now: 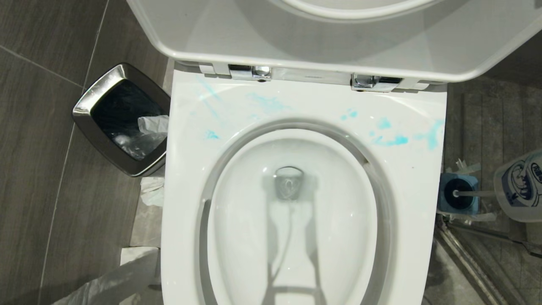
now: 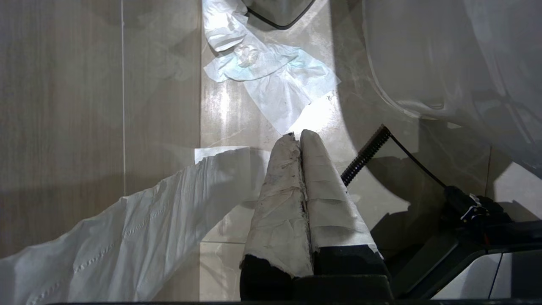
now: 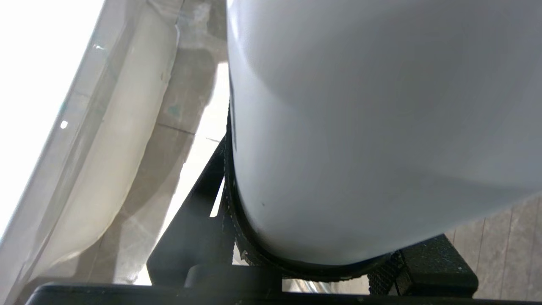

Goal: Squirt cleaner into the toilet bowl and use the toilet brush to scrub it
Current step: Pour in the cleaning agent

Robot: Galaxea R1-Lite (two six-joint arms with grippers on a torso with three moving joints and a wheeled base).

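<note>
While the large glossy white ceramic toilet bowl [image 1: 296, 203] stands with seat and lid raised, the right pincer [image 3: 322, 254] clamps a white plastic bottle [image 3: 372, 127].

Thin turquoise-blue cleaner [image 1: 391, 140] lies as smears across the broad flat rim near the chrome hinges [image 1: 250, 72] — heaviest toward the rim's right rear corner, fainter at its left rear. On the floor off the bowl's right side the toilet brush [image 1: 459, 195] sits head-down in its squarish blue holder [image 1: 444, 180], its slim handle running toward a white labelled bottle [image 1: 521, 186] at that edge of the head view. A small square steel bin [image 1: 120, 118] stands on the floor beside the bowl's left rear corner. Low by the bowl's left side, the left pincer [image 2: 298, 137] hangs with its paper-wrapped fingers [image 2: 279, 203] pressed together — crumpled white tissue [image 2: 271, 76] lies on the tiles beyond it.
</note>
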